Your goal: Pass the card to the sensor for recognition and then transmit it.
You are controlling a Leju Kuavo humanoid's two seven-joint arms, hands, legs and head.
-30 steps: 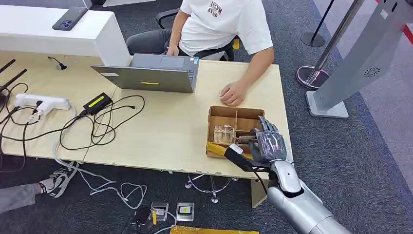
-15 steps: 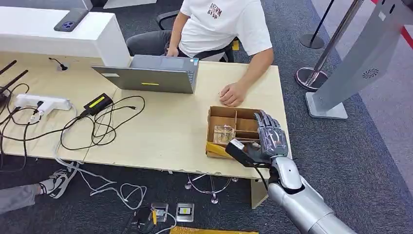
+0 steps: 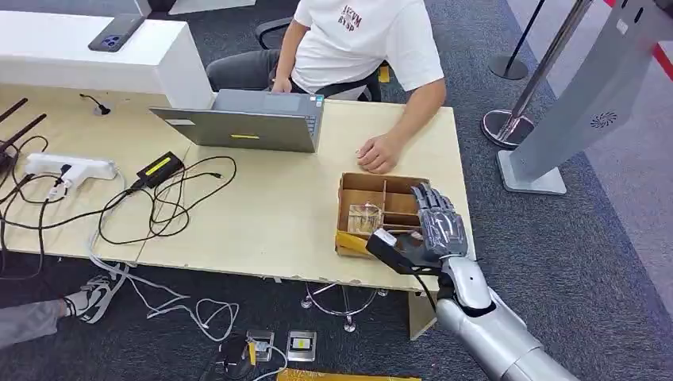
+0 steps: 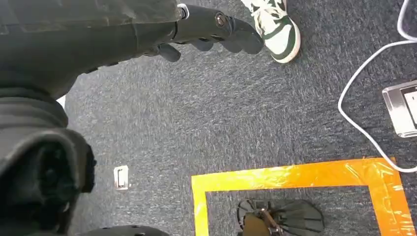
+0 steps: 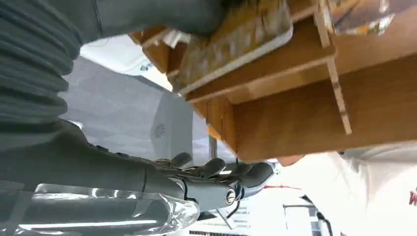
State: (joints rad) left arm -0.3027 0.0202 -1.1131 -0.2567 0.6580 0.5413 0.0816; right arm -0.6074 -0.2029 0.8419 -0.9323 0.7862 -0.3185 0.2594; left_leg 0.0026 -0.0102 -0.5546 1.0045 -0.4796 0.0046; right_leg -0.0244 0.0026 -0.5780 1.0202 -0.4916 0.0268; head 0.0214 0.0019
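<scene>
My right hand [image 3: 435, 226] sits over the near right part of the cardboard box [image 3: 361, 187], which stands on the wooden table [image 3: 270, 214] near its right front corner. The box has thin wood dividers splitting it into compartments. Fingers [image 3: 429, 203] are stretched out over the right side of the box, thumb down at the near edge by the yellow tape [image 3: 355, 241] on the box's front wall. In the right wrist view a flat card [image 5: 231, 42] w/ a pale edge lies tilted against a divider inside the box, right by my thumb [image 5: 162, 14], but I can't tell whether I'm actually pinching it or just touching it, so hand state is unclear. Fingers in that view look extended, beyond the box wall. A clear crinkled plastic item [image 3: 365, 217] sits in the compartment to the left of my hand.

My left hand [image 4: 216, 32] hangs low over the dark carpet, fingers stretched out nearly straight, holding nothing. Below it: orange floor tape [image 4: 295, 177], a white cable [image 4: 364, 123], and a person's sneaker [image 4: 275, 24].

Across the table a person in a white shirt [image 3: 365, 40] sits behind a grey laptop [image 3: 246, 123], one hand [image 3: 379, 152] resting on the table just beyond the box. Black cables [image 3: 159, 198] and a white power strip [image 3: 67, 167] lie on the left part of the table. A grey sensor stand [image 3: 579, 103] rises from the floor to the right, well apart from the box.
</scene>
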